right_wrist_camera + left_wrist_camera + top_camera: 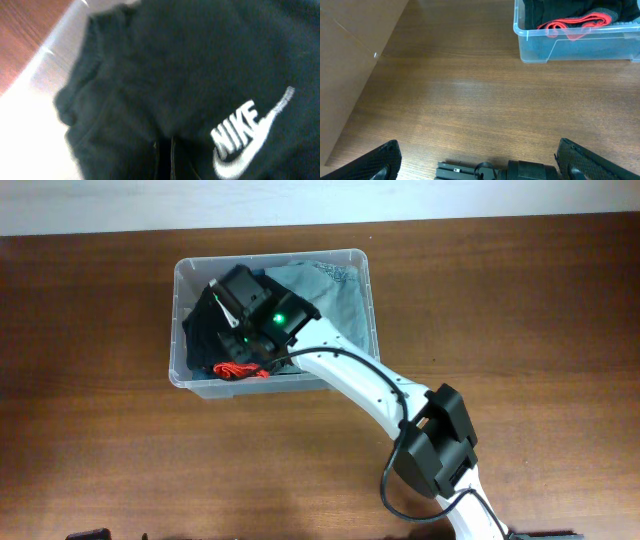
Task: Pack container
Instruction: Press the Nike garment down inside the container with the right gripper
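Wooden table (100,430), clear container (366,290) holding dark clothes (200,345)

The desk (520,300) is reddish-brown wood with fine darker grain. The container (590,47) is clear plastic with a faint bluish cast. Inside it, a black garment (150,75) bears a white NIKE wordmark (237,130) and swoosh; toward 2 o'clock lies grey-teal cloth (335,285), and at 7 o'clock a bright red strip (238,370). The right arm (350,380) is white with black housings and one green light (279,318); the left claw (480,160) has black, finely dotted fingers (382,160)
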Available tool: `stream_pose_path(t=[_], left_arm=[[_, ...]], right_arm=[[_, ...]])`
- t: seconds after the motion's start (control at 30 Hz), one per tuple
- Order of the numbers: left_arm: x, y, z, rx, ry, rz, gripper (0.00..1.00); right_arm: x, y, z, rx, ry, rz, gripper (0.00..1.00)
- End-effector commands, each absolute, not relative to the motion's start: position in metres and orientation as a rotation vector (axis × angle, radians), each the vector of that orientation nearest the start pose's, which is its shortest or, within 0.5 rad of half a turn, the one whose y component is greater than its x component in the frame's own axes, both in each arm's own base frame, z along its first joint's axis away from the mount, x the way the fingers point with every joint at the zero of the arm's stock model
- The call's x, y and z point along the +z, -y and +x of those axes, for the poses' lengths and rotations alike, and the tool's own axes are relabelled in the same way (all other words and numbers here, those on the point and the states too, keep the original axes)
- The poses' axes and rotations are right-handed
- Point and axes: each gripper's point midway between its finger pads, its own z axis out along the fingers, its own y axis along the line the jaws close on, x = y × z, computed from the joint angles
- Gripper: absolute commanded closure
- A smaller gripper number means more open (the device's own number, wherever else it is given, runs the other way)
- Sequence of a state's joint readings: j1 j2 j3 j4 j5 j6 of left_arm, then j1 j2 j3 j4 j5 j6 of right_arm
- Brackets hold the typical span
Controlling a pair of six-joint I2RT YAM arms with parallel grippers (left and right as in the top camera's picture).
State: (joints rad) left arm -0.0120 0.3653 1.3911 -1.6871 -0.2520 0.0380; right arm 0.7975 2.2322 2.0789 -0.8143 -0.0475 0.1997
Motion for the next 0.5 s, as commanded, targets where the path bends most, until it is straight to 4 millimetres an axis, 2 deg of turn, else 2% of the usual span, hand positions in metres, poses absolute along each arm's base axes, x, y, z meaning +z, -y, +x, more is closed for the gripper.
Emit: stream_pose_path(t=[0.0, 0.1, 0.2, 0.27, 0.33, 0.47], left_arm=[[0.301, -0.044, 0.039, 0.304, -2.220, -0.081, 0.01], [0.301, -0.044, 0.039, 0.304, -2.220, -0.081, 0.00], [0.301, -0.044, 0.039, 0.304, -2.220, -0.081, 0.01], [0.301, -0.044, 0.039, 0.304, -2.220, -0.081, 0.00], [0.301, -0.044, 0.039, 0.304, -2.220, -0.081, 0.01], [0.301, -0.044, 0.039, 0.304, -2.220, -0.081, 0.01]], right_arm=[[0.100, -0.412, 0.386, 0.434, -2.545, -0.780, 0.96], [0.078, -0.409, 0.384, 0.427, -2.555, -0.781, 0.96], [0.079, -0.411, 0.386, 0.437, -2.539, -0.777, 0.96], [0.094, -0.417, 0.391, 0.459, -2.499, -0.769, 0.96], [0.118, -0.423, 0.397, 0.485, -2.440, -0.763, 0.96], [0.182, -0.434, 0.413, 0.518, -2.292, -0.755, 0.96]])
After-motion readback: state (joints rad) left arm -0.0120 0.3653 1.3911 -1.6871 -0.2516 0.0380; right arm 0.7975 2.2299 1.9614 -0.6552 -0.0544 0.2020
